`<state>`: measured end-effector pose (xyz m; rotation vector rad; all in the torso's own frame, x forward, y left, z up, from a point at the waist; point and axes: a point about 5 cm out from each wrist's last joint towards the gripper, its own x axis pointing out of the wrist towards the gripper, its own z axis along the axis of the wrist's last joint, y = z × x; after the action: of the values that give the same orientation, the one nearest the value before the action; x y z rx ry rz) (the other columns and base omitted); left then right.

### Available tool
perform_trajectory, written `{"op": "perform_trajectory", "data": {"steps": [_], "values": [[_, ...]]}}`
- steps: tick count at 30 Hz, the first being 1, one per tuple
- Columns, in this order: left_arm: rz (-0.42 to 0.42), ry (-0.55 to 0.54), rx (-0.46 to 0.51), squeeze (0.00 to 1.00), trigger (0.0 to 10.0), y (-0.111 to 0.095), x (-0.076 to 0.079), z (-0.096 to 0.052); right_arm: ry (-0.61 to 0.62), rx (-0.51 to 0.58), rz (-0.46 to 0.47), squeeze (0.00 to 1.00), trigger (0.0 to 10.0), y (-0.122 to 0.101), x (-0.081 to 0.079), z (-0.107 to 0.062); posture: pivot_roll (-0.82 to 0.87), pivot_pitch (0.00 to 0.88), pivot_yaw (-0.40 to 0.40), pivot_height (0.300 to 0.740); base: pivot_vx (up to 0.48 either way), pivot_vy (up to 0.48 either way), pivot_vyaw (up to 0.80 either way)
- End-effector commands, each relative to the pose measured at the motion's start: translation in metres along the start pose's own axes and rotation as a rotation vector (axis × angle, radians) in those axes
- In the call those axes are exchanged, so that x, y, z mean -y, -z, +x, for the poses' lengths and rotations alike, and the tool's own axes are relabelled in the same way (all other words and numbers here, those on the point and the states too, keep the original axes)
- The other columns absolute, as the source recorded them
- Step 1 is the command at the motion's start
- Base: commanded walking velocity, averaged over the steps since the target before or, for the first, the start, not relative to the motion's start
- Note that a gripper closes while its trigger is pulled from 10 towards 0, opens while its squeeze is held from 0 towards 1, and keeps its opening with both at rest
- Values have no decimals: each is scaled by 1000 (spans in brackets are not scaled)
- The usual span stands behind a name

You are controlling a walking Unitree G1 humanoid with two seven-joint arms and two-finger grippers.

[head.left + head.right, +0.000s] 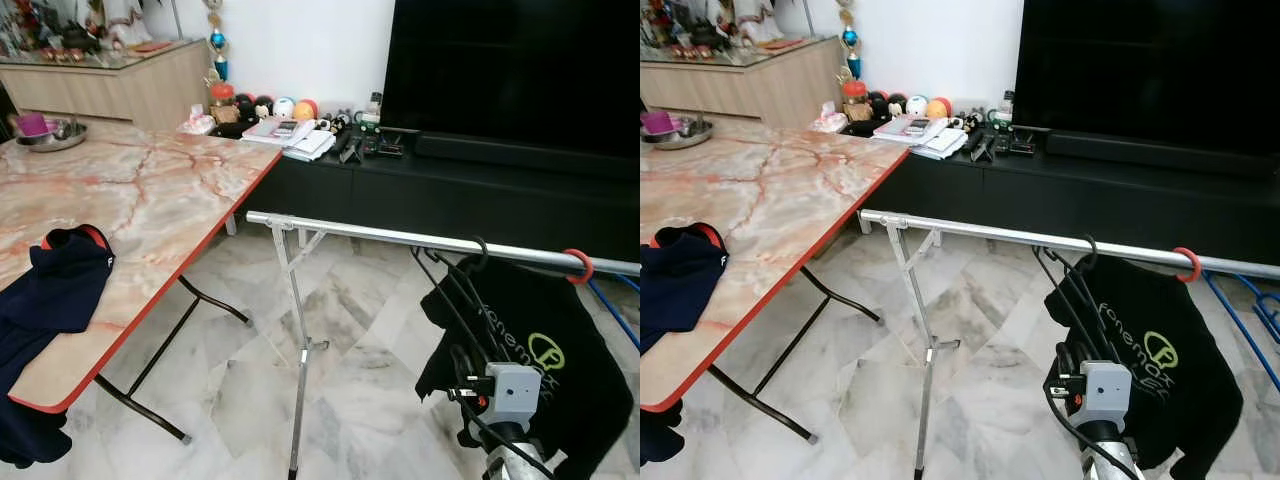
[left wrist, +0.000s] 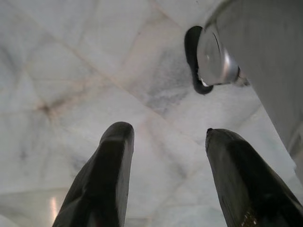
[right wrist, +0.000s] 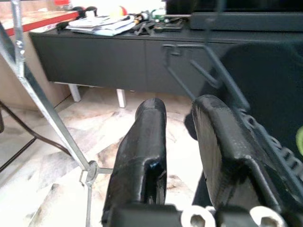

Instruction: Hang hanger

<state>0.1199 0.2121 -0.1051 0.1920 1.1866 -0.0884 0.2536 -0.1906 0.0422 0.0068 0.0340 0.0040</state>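
Observation:
A black wire hanger hangs by its hook on the silver rail of a drying rack, and a black T-shirt with a green logo hangs behind it. My right gripper is just below and in front of the hanger's lower right end. Its fingers stand slightly apart with nothing between them, and the hanger wire lies beyond the tips. My left gripper hangs idle and open over the marble floor.
A red ring sits on the rail right of the hanger. The rack's crossed legs stand in the middle. A marble-top folding table with a dark blue garment is on the left. A black TV console runs behind.

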Motion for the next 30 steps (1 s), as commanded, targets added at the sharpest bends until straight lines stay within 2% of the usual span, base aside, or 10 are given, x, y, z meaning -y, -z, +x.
{"op": "perform_trajectory", "data": {"steps": [1,5,6,11,12,13,19,25,27,30], "values": [[6,11,-11,0,10000,4,3,0,49,-61,-5,0,10000,13,11,-6,72,0,25,740,0,0,0],[11,5,-12,0,10000,4,2,0,96,-131,40,0,10000,28,19,-8,69,0,29,740,0,0,0],[11,4,-12,0,10000,4,2,0,157,-189,91,0,10000,40,28,-12,69,0,32,740,0,0,0],[2,1,-11,0,10000,4,1,0,242,-326,147,0,10000,62,43,-23,74,0,34,740,0,0,0],[-1,1,-10,0,10000,4,1,0,230,-391,141,0,10000,72,42,-28,79,0,33,740,0,0,0],[-1,1,-10,0,10000,4,1,0,230,-391,141,0,10000,72,42,-28,79,0,33,740,0,0,0],[-11,2,-7,0,10000,4,2,0,201,-594,126,0,10000,99,34,-46,83,0,28,740,0,0,0],[-43,-29,15,0,10000,3,1,0,174,-841,115,0,10000,128,23,-81,107,0,22,740,0,0,0],[-50,-68,46,0,10000,1,-2,-1,153,-849,126,0,10000,130,18,-82,109,0,27,740,0,0,0],[-136,-128,92,0,10000,0,-7,-2,131,-841,138,0,10000,130,11,-80,99,0,40,740,0,0,0]]}}
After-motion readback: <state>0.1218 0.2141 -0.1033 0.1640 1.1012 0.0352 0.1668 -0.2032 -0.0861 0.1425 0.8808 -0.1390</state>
